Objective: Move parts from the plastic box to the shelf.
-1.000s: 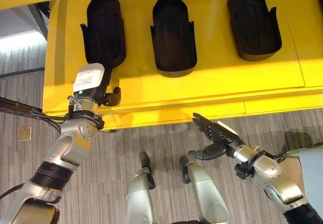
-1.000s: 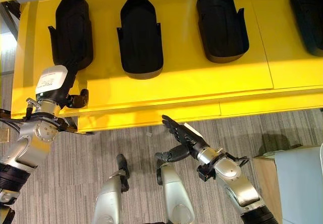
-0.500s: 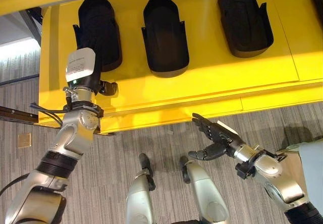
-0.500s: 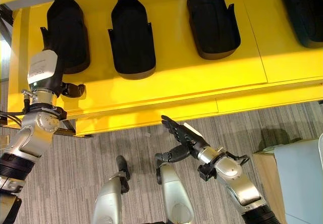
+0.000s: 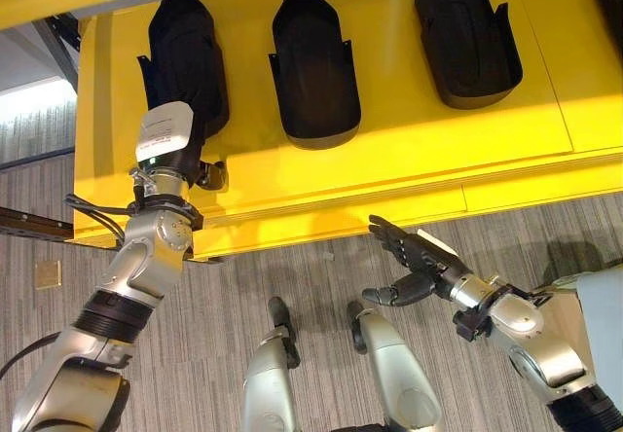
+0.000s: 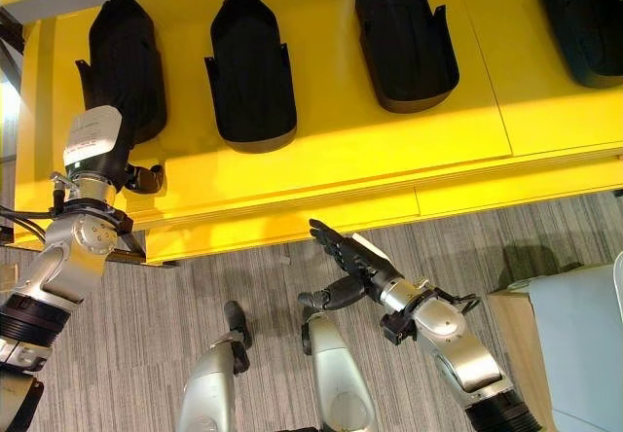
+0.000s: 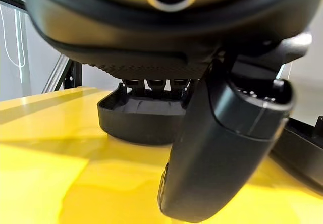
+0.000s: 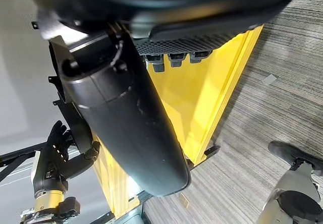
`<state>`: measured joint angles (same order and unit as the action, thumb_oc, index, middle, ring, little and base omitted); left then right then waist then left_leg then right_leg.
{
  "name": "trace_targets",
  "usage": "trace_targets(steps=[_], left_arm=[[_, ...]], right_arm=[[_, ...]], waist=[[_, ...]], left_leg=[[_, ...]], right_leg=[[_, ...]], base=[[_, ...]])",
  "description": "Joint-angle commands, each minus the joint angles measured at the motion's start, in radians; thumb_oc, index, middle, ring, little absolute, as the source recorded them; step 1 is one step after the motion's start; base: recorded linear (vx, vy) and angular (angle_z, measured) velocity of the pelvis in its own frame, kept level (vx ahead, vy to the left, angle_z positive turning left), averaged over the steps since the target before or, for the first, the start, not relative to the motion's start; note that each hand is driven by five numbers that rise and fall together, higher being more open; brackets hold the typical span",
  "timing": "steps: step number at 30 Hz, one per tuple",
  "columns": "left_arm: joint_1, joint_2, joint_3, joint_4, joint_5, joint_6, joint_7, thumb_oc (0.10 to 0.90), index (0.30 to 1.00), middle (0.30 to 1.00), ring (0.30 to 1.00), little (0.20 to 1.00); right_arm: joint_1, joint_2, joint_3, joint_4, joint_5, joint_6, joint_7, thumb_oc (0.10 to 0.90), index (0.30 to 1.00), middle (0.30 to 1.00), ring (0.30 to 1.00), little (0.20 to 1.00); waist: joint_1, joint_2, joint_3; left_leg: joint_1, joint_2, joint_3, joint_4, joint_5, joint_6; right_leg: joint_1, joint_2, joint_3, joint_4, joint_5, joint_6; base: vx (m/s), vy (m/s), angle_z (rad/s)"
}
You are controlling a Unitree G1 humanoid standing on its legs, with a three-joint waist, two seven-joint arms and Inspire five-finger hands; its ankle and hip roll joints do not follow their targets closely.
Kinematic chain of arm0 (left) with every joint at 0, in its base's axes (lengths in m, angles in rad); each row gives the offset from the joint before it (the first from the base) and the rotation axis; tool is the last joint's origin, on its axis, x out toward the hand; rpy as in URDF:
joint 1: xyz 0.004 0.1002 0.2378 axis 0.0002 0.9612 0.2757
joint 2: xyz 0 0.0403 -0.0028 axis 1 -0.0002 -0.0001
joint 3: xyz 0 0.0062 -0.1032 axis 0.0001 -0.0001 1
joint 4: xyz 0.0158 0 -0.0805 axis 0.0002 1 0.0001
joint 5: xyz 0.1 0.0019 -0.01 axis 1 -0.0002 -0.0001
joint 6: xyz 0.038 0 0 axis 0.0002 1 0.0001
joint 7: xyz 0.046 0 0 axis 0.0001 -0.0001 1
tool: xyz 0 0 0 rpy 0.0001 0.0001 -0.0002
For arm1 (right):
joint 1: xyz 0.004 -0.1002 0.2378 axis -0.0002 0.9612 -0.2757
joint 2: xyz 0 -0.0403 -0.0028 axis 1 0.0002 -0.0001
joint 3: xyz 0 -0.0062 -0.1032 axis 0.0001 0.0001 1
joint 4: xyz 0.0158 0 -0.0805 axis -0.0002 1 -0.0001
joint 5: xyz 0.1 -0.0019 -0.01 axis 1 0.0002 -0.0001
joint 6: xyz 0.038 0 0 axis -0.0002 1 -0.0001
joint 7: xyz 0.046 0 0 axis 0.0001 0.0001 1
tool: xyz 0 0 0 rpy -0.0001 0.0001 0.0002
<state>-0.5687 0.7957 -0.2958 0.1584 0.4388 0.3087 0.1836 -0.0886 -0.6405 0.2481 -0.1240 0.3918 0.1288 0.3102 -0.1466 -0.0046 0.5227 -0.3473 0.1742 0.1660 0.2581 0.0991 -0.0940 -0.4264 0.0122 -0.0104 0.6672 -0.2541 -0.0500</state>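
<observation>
- Yellow shelf [image 5: 389, 160] across the upper part of both eye views, striped grey carpet [image 5: 243, 276] below its front edge.
- Black moulded parts in a row on the shelf, well apart from one another: leftmost part [image 5: 185, 57], second part [image 5: 313, 67], third part [image 5: 465, 33], and a fourth part [image 6: 582, 18] at the right edge.
- Left hand [image 5: 190, 150] raised to the shelf at the near end of the leftmost part — thumb [image 6: 146, 178] jutting sideways over the yellow surface.
- In the left wrist view, fingers [image 7: 151, 84] reaching to the rim of the part [image 7: 136, 118]; whether curled round that rim or just resting against it, cannot tell.
- Right hand [image 5: 414, 262] held over the carpet, below and in front of the shelf edge, well apart from every part.
- Right hand's fingers [image 5: 389, 237] spread and fairly straight, thumb [image 5: 389, 296] standing away from them — nothing held.
- Pale blue-grey corner of a box [image 5: 604, 325] at the lower right, just beyond the right arm; contents not visible.
</observation>
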Motion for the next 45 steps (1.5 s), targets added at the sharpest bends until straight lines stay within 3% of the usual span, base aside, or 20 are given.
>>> trace_targets(steps=[1, 45], left_arm=[[-0.034, -0.017, -0.011, 0.03, 0.032, 0.01, -0.012, 0.9, 1.0, 1.0, 1.0, 1.0], [0.148, -0.031, 0.037, -0.052, 0.064, 0.004, -0.067, 0.9, 1.0, 1.0, 1.0, 1.0]], right_arm=[[-0.055, 0.011, -0.023, -0.089, 0.011, -0.075, 0.024, 0.9, 1.0, 1.0, 1.0, 1.0], [-0.02, 0.016, -0.061, -0.087, -0.001, -0.086, 0.029, 0.9, 1.0, 1.0, 1.0, 1.0]], waist=[[-0.031, -0.015, -0.066], [-0.016, 0.001, -0.067]], left_leg=[[0.027, -0.008, -0.01, 0.051, -0.112, 0.047], [0.043, -0.016, -0.017, 0.038, -0.108, 0.047]], right_leg=[[0.037, -0.051, -0.062, -0.046, 0.003, 0.04], [0.049, -0.06, -0.07, -0.052, 0.002, 0.041]], base=[[0.0, 0.0, 0.0], [0.0, 0.0, 0.0]])
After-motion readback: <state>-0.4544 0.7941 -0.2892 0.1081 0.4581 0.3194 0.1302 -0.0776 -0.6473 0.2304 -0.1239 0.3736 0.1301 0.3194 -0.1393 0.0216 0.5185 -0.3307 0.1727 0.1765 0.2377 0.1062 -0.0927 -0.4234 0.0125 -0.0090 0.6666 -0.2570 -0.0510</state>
